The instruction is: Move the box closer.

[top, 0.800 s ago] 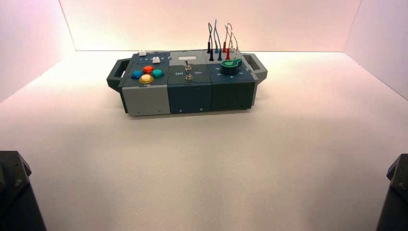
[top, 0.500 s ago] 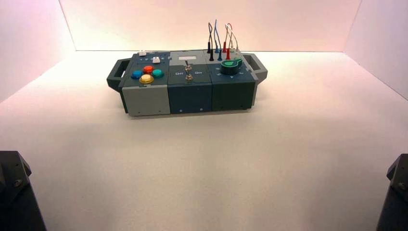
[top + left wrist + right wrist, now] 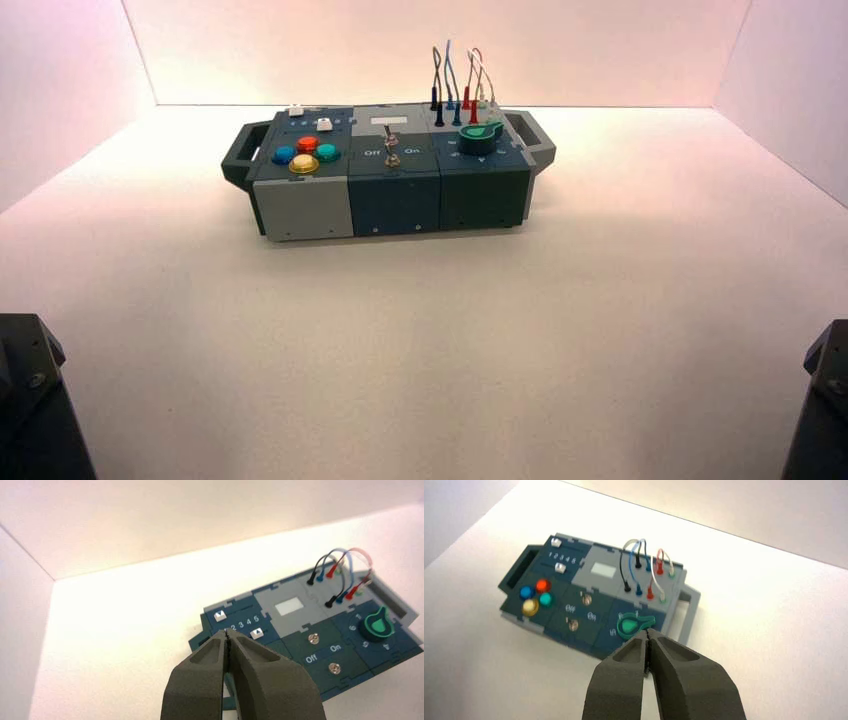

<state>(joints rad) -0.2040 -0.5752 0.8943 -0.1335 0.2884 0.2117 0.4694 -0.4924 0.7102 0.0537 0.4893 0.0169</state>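
The box [image 3: 390, 185] stands far back on the white table, long and dark blue-grey, with a light grey front at its left end and a handle at each side. On top are coloured round buttons [image 3: 305, 155], two toggle switches [image 3: 393, 150], a green dial [image 3: 479, 137] and plugged wires [image 3: 458, 85]. Both arms are moving, with their grippers well above the table. My left gripper [image 3: 227, 632] is shut and holds nothing; the box [image 3: 320, 645] lies beyond it. My right gripper [image 3: 647, 632] is also shut and empty, with the box [image 3: 589, 605] beyond its tips.
White walls enclose the table at the back and on both sides. The dark arm bases sit at the near left [image 3: 30, 400] and near right [image 3: 825, 400] corners. A wide stretch of white tabletop [image 3: 430, 340] lies between them and the box.
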